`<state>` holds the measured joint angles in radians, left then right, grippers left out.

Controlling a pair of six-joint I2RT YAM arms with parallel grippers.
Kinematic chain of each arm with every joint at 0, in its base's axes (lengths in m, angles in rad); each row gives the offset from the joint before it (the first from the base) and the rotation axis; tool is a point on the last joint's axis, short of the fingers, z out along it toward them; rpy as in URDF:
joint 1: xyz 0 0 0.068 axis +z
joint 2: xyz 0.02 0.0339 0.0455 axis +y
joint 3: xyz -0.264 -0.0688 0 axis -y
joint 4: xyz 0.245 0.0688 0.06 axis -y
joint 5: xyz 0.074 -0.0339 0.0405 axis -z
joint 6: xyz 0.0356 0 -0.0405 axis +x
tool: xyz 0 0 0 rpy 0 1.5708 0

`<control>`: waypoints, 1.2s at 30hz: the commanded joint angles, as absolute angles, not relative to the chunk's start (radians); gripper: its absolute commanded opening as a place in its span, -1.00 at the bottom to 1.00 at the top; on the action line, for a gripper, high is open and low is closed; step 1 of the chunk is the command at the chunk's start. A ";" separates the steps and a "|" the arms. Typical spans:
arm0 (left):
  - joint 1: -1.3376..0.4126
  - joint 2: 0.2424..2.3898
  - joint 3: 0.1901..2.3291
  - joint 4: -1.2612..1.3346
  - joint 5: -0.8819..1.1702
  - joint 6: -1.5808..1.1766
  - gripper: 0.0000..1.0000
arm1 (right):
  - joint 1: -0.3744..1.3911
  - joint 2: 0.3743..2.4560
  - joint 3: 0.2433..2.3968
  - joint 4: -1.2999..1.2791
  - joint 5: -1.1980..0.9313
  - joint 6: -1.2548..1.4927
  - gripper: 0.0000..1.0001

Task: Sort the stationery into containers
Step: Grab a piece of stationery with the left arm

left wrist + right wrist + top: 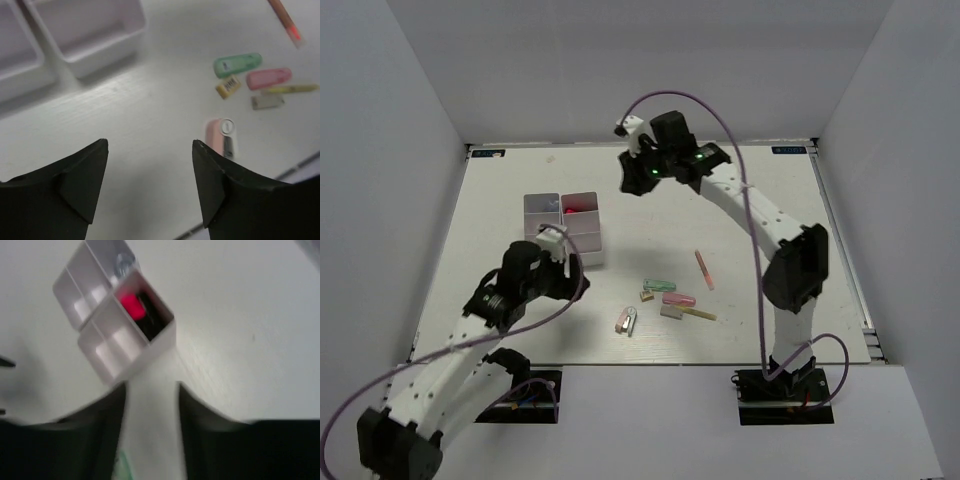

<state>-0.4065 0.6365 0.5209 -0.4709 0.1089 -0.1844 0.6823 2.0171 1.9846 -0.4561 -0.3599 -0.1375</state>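
Note:
The containers (565,228) are a white block of bins at the table's left middle. A pink-capped black highlighter (134,307) lies in one compartment of the containers (100,347). Loose stationery lies at centre: a green piece (660,285), a pink piece (678,298), a pink pencil (704,269) and a pink clip-like piece (221,136). My left gripper (150,165) is open and empty just in front of the containers (90,35), over bare table. My right gripper (638,172) hovers high behind the bins, nearly closed with nothing between its fingers.
Beside the pink piece lie a small yellow eraser (228,86), a grey piece (267,102) and a thin yellow stick (290,89). White walls enclose the table on three sides. Cables loop from both arms.

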 commanded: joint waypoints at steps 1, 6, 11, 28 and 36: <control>-0.483 0.814 0.691 -0.553 0.336 -0.270 0.62 | 0.611 1.891 1.907 -0.875 -0.266 -0.164 -0.49; -0.786 0.985 0.816 -0.635 0.022 -0.334 0.88 | 0.506 1.872 1.797 -1.181 -0.222 -0.150 -0.31; -0.994 1.201 0.910 -0.725 -0.176 -0.400 0.93 | 0.420 1.647 1.423 -1.000 -0.322 -0.149 0.81; -1.058 1.508 0.916 -0.542 -0.223 -0.414 0.96 | 0.314 1.411 1.161 -0.799 -0.468 -0.121 0.81; -1.074 1.560 0.899 -0.511 -0.225 -0.449 0.77 | 0.282 1.413 1.155 -0.798 -0.500 -0.112 0.81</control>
<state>-1.0660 1.5612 0.8822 -0.5346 -0.2138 -0.4263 0.2947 1.4315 1.1622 -0.8135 -0.4610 -0.1204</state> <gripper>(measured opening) 0.897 0.904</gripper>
